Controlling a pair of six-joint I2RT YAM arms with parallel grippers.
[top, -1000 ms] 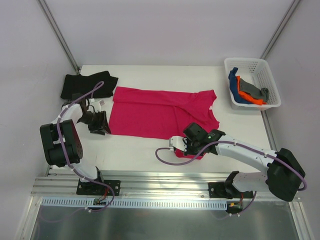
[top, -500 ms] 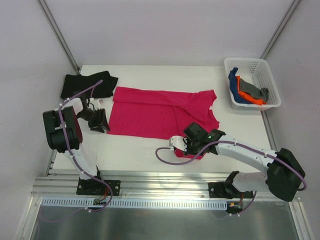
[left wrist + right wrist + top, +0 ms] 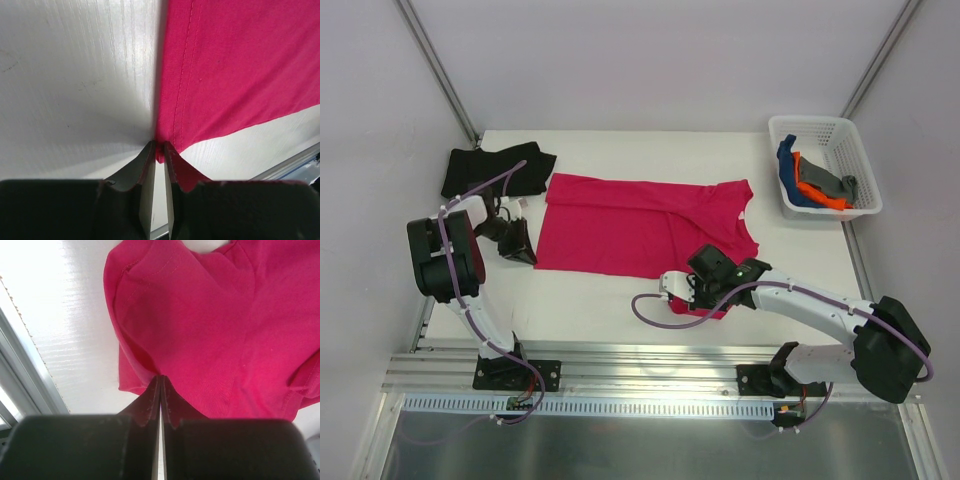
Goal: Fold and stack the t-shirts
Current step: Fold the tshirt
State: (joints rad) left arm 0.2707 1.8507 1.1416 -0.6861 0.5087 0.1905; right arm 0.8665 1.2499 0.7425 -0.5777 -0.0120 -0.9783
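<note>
At the far left of the surface [image 3: 620,150] lies the black t-shirt [image 3: 490,170], roughly folded and out of the work in hand. Just right of it, the left pincer [image 3: 160,148] is closed on the near-left hem corner of the crimson-pink t-shirt [image 3: 640,225]; only a small nip of cloth sits between its tips. That shirt lies spread flat across the middle of the surface, hem to the left and neck to the right. At its near-right edge the right pincer [image 3: 160,381] is clamped on a fold of the sleeve, with cloth bulging to either side of the tips. Far right, the basket [image 3: 775,128] holds the blue, orange and grey t-shirts [image 3: 815,180] in a heap.

The pink shirt looks light, thin and limp — it will likely sag between two holds and drag on the surface. The stitched hem and sleeve seam seem the firmest places to grip. A shallow pinch like the left one could slip free if the cloth is pulled taut.
</note>
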